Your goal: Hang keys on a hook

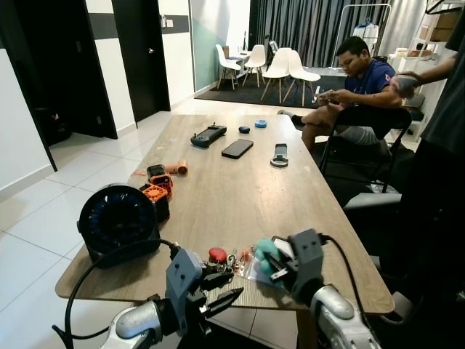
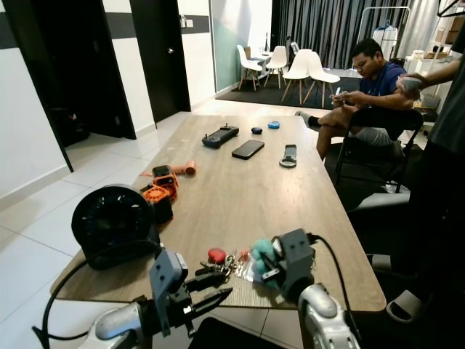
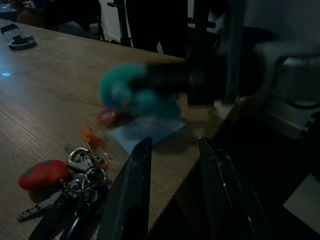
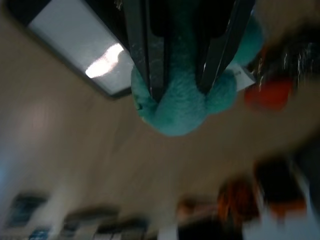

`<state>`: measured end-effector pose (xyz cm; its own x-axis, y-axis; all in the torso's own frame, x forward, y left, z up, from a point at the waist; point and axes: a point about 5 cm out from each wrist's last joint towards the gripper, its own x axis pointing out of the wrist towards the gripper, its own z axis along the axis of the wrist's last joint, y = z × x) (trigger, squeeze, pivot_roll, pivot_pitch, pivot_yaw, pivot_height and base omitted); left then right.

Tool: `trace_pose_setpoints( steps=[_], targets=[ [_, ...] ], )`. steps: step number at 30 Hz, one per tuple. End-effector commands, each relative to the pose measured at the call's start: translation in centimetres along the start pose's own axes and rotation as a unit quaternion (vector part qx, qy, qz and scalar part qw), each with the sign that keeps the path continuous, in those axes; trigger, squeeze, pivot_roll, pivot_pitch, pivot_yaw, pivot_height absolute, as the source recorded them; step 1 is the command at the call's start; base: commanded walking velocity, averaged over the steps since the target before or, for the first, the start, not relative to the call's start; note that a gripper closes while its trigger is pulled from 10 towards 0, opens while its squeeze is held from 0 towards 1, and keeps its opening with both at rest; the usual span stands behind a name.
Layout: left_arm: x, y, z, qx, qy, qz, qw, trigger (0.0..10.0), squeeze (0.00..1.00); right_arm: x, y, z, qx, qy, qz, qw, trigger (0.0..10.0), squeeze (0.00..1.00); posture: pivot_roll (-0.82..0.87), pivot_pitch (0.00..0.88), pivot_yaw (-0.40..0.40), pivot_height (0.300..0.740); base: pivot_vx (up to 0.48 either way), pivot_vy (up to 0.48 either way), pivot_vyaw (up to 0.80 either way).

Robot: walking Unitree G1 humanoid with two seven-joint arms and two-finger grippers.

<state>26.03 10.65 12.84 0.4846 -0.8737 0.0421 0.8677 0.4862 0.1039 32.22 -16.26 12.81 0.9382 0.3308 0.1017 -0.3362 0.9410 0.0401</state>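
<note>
Keys (image 1: 227,260) with red fob lie at the near edge of wooden table (image 1: 240,189), beside a teal plush charm (image 1: 264,254). Right gripper (image 4: 186,65) has its 2 fingers clamped on the plush, over the table edge. Left gripper (image 1: 221,287) hovers just short of the keys, 2 fingers apart, holding nothing. Black fan (image 1: 118,220) stands left of the keys

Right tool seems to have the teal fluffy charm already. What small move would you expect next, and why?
Probably a short lift. The right tool is shut on the teal plush charm, while the keys and red fob lie on the table near its front edge. Raising the charm should draw it clear of the bunch. The left tool sits open beside it.
</note>
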Motion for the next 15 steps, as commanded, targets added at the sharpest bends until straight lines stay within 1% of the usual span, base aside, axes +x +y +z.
trace_pose_setpoints(
  steps=[1, 2, 3, 4, 5, 6, 7, 8, 9, 10, 11, 12, 13, 14, 15],
  targets=[
    [-0.4, 0.5, 0.4, 0.0, -0.005, 0.008, 1.0, 10.0, 0.0, -0.4, -1.0, 1.3, 0.011, -0.045, -0.026, 0.999, 10.0, 0.0, 0.03, 0.039, 0.017, 0.74, 0.0, 0.0, 0.0],
    [-0.4, 0.7, 0.6, -0.002, -0.01, 0.011, 1.0, 10.0, 0.0, -0.7, -1.8, 2.2, 0.016, -0.07, -0.042, 0.997, 10.0, 0.0, 0.03, 0.039, 0.017, 0.74, 0.0, 0.0, 0.0],
    [-0.4, 0.7, 0.6, -0.002, -0.01, 0.011, 1.0, 10.0, 0.0, -0.7, -1.8, 2.2, 0.016, -0.07, -0.042, 0.997, 10.0, 0.0, 0.03, 0.039, 0.017, 0.74, 0.0, 0.0, 0.0],
    [-0.5, 1.0, 0.8, -0.003, -0.015, 0.015, 1.0, 10.0, 0.0, -1.1, -2.7, 3.3, 0.014, -0.098, -0.064, 0.993, 10.0, 0.0, 0.03, 0.035, 0.019, 0.74, 0.0, 0.0, 0.0],
    [-0.5, 1.0, 0.8, -0.003, -0.015, 0.015, 1.0, 10.0, 0.0, -1.1, -2.7, 3.3, 0.014, -0.098, -0.064, 0.993, 10.0, 0.0, 0.03, 0.035, 0.019, 0.74, 0.0, 0.0, 0.0],
    [-0.5, 1.2, 0.9, -0.004, -0.019, 0.019, 1.0, 10.0, 0.0, -1.5, -3.6, 4.2, 0.007, -0.12, -0.087, 0.989, 10.0, 0.0, 0.03, 0.035, 0.019, 0.74, 0.0, 0.0, 0.0],
    [-0.6, 1.4, 0.9, -0.003, -0.018, 0.021, 1.0, 10.0, 0.0, -2.0, -4.7, 4.9, -0.009, -0.134, -0.121, 0.984, 10.0, 0.0, 0.03, 0.035, 0.019, 0.74, 0.0, 0.0, 0.0],
    [-0.7, 1.5, 0.9, -0.003, -0.016, 0.023, 1.0, 10.0, 0.0, -2.3, -5.3, 5.3, -0.019, -0.142, -0.143, 0.979, 10.0, 0.0, 0.03, 0.035, 0.019, 0.74, 0.0, 0.0, 0.0],
    [-0.7, 1.5, 0.9, -0.003, -0.016, 0.023, 1.0, 10.0, 0.0, -2.3, -5.3, 5.3, -0.019, -0.142, -0.143, 0.979, 10.0, 0.0, 0.03, 0.035, 0.019, 0.74, 0.0, 0.0, 0.0],
    [-0.8, 1.6, 0.6, 0.006, -0.005, 0.023, 1.0, 10.0, 0.0, -2.8, -6.5, 5.3, -0.04, -0.137, -0.188, 0.972, 10.0, 0.0, 0.02, 0.03, 0.02, 0.74, 0.0, 0.0, 0.0],
    [-1.0, 1.6, 0.4, 0.009, 0.002, 0.024, 1.0, 10.0, 0.0, -3.3, -7.5, 5.2, -0.05, -0.135, -0.227, 0.963, 10.0, 0.0, 0.02, 0.028, 0.019, 0.74, 0.0, 0.0, 0.0],
    [-1.0, 1.6, 0.4, 0.009, 0.002, 0.024, 1.0, 10.0, 0.0, -3.3, -7.5, 5.2, -0.05, -0.135, -0.227, 0.963, 10.0, 0.0, 0.02, 0.028, 0.019, 0.74, 0.0, 0.0, 0.0],
    [-1.2, 1.7, 0.2, 0.01, 0.004, 0.031, 0.999, 10.0, 0.0, -4.1, -8.6, 5.0, -0.055, -0.131, -0.274, 0.951, 10.0, 0.0, 0.03, 0.026, 0.019, 0.74, 0.0, 0.0, 0.0],
    [-1.6, 1.8, -0.1, 0.01, 0.009, 0.039, 0.999, 10.0, 0.0, -5.4, -10.1, 4.8, -0.049, -0.132, -0.331, 0.933, 10.0, 0.0, 0.03, 0.025, 0.018, 0.74, 0.0, 0.0, 0.0],
    [-1.6, 1.8, -0.1, 0.01, 0.009, 0.039, 0.999, 10.0, 0.0, -5.4, -10.1, 4.8, -0.049, -0.132, -0.331, 0.933, 10.0, 0.0, 0.03, 0.025, 0.018, 0.74, 0.0, 0.0, 0.0]
  ],
)
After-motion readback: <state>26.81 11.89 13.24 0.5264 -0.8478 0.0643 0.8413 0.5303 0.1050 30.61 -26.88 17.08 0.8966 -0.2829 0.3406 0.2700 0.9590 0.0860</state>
